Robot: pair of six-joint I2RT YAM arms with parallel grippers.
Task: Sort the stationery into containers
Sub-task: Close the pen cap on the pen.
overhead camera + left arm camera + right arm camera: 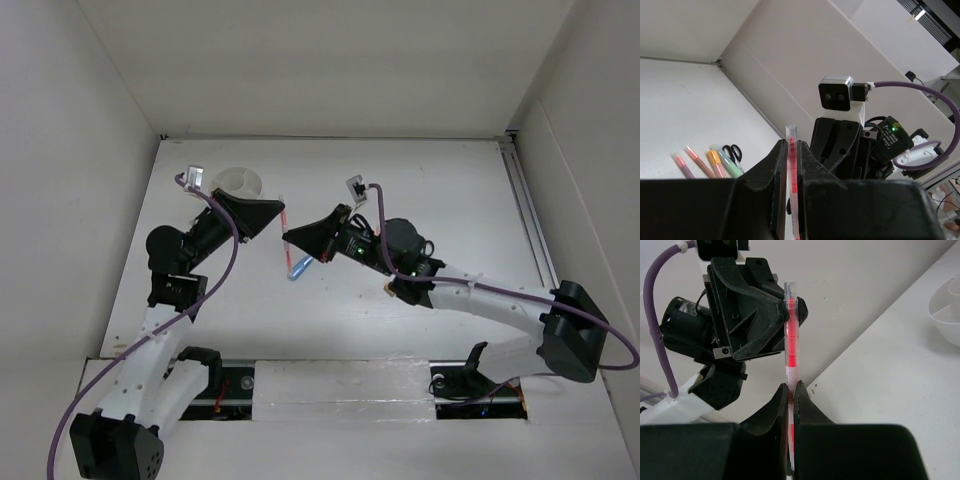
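A thin red pen point(284, 222) is held off the table between both grippers. My left gripper point(279, 212) is shut on it, and the pen point(792, 170) stands between the closed jaws. My right gripper point(288, 238) is shut on the same pen point(791, 340), gripping the white part lower down. The white divided cup point(240, 182) sits behind the left gripper and shows at the right edge of the right wrist view point(946, 310). A blue capsule piece point(300, 268) lies on the table below the grippers. The eraser cube is out of view.
In the left wrist view a pink pen point(682, 166), an orange-red pen point(699, 161), an orange highlighter point(715, 162), a green highlighter point(728, 165) and black scissors point(733, 151) lie side by side on the table. White walls enclose the table on three sides.
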